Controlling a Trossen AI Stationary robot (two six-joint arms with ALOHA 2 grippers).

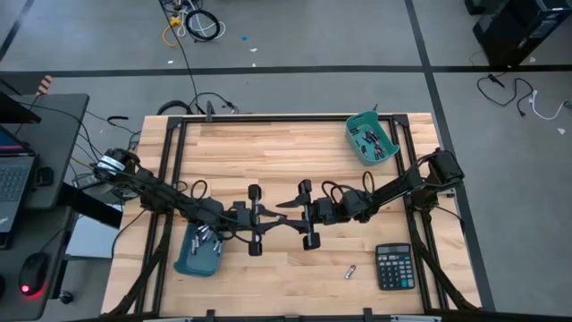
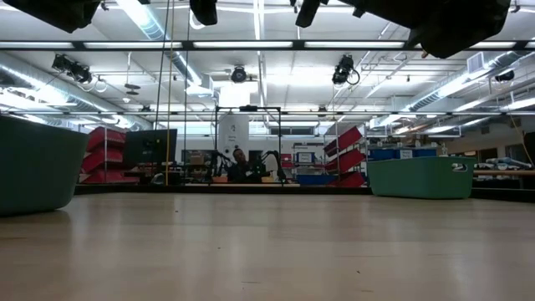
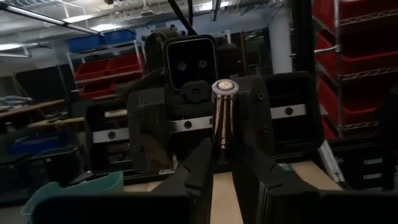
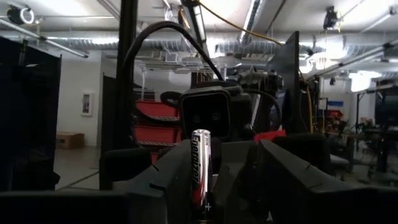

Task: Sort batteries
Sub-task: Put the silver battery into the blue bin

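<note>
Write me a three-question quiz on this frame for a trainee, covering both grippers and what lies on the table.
1. True or false: the left gripper is shut on the battery, above the middle of the table.
2. Pick one. The right gripper is: A) open, facing the left gripper; B) down inside a bin; C) parked at the table's edge.
3. Short answer: what lies on the wood just left of the calculator in the high view?

Key: 1 true. 2 A. 3 a single loose battery.
</note>
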